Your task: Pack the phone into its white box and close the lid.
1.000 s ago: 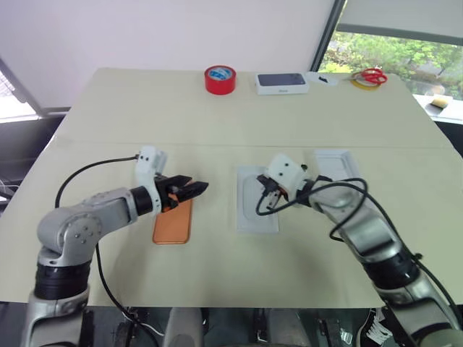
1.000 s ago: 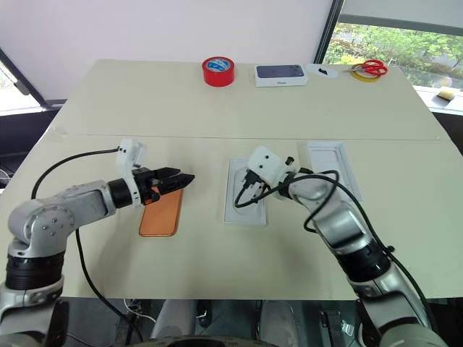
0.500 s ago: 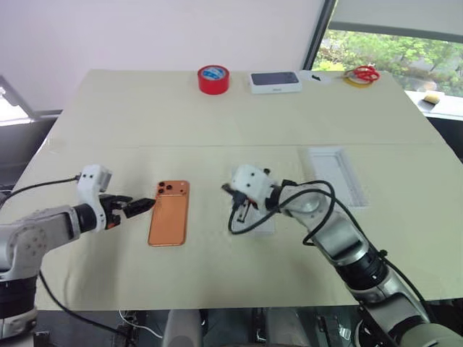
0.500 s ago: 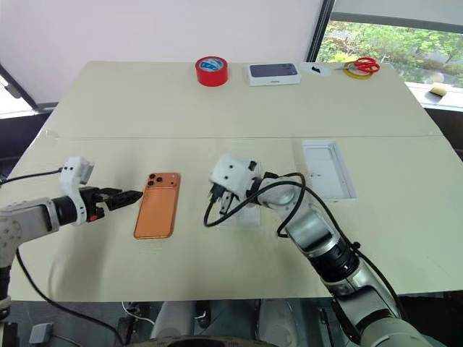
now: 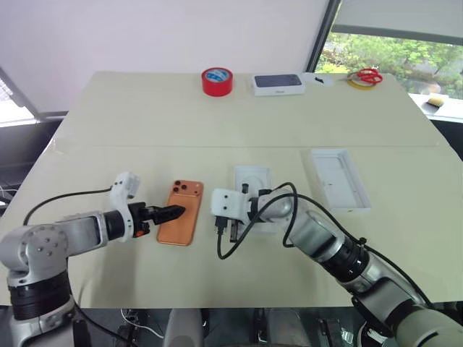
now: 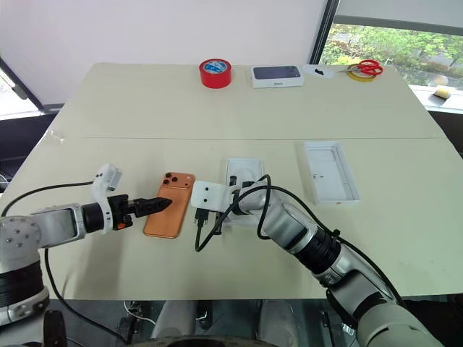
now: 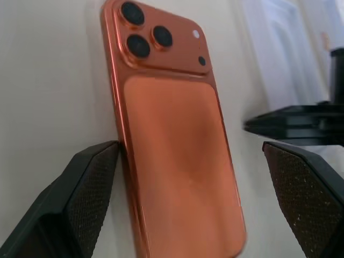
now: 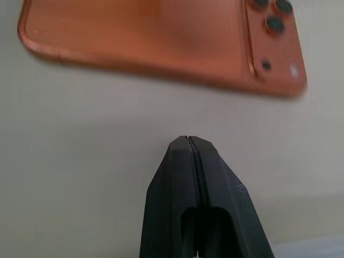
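phone [image 5: 181,213] flat on table [image 5: 145,123], white box [image 5: 252,181] right, lid [image 5: 338,179] farther right

Phone out of its box, box and lid both lying open
The slim orange-copper phone [image 5: 181,212] lies back up, lenses at the far end; the shallow white cardboard tray [image 5: 252,178] is just beside it; the white cardboard lid [image 5: 338,178] lies further right, inside up
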`<action>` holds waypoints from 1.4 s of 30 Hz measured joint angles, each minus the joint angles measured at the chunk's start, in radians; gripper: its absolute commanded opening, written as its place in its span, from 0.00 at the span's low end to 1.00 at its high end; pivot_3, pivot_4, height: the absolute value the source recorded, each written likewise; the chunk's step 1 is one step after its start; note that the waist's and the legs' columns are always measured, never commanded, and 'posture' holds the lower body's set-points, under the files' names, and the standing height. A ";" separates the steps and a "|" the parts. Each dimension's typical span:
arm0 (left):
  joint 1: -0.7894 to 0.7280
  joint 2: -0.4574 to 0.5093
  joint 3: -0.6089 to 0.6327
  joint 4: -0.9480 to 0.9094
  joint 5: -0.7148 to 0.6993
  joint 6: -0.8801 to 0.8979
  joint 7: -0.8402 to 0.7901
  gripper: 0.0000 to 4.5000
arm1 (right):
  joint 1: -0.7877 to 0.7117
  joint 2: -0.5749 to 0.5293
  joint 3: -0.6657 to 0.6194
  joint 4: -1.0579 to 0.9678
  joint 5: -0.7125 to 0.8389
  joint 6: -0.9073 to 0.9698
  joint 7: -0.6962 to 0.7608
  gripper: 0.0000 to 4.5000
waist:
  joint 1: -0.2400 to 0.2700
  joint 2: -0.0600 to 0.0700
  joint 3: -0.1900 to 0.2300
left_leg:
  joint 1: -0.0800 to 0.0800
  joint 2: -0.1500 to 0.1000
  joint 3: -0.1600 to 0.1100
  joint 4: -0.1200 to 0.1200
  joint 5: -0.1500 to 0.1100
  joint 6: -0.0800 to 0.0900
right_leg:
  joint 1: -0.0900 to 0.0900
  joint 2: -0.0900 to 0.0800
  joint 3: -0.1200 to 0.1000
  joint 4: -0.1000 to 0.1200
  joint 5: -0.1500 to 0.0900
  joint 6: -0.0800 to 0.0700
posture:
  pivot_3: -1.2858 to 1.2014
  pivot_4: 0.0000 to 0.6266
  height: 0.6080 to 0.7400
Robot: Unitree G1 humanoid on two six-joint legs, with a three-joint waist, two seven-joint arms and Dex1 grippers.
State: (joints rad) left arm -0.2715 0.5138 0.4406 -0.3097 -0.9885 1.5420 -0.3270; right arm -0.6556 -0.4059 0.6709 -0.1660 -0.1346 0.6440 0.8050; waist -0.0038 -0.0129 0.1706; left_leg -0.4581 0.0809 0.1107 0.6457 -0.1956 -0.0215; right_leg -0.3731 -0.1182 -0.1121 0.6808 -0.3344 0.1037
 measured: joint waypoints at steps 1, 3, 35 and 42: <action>0.001 -0.010 0.000 -0.003 -0.012 0.002 0.011 0.99 | -0.005 0.000 0.001 0.006 -0.004 -0.001 0.006 0.00 | 0.000 0.000 0.000 | 0.000 0.000 0.000 0.000 0.000 0.000 | 0.000 0.000 0.000 0.000 0.000 0.000 | 0.52 0.24 0.93; 0.003 -0.029 -0.005 -0.008 -0.041 0.003 0.033 0.99 | -0.012 0.002 0.006 0.013 -0.017 -0.006 0.017 0.00 | 0.000 0.000 0.000 | 0.000 0.000 0.000 0.000 0.000 0.000 | 0.000 0.000 0.000 0.000 0.000 0.000 | 0.52 0.24 0.93; -0.089 -0.185 0.036 0.183 -0.401 0.000 0.455 0.99 | -0.004 0.065 -0.029 0.056 -0.107 0.002 0.022 0.00 | 0.011 -0.001 -0.001 | 0.008 -0.001 0.000 -0.002 -0.003 0.004 | 0.004 -0.001 0.000 -0.002 0.000 0.000 | 0.52 0.24 0.93; -0.072 -0.165 -0.035 0.181 -0.491 -0.050 0.517 0.99 | -0.002 0.073 -0.029 0.056 -0.108 0.002 0.025 0.00 | 0.002 -0.001 -0.001 | 0.008 -0.001 0.000 -0.004 -0.002 0.003 | 0.003 -0.001 0.000 -0.002 0.000 0.000 | 0.52 0.24 0.93</action>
State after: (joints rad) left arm -0.3436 0.3486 0.4051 -0.1292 -1.4793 1.4921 0.1897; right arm -0.6571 -0.3324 0.6418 -0.1104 -0.2422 0.6457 0.8297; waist -0.0022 -0.0141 0.1698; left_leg -0.4501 0.0801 0.1106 0.6421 -0.1980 -0.0182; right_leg -0.3696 -0.1188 -0.1119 0.6784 -0.3345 0.1035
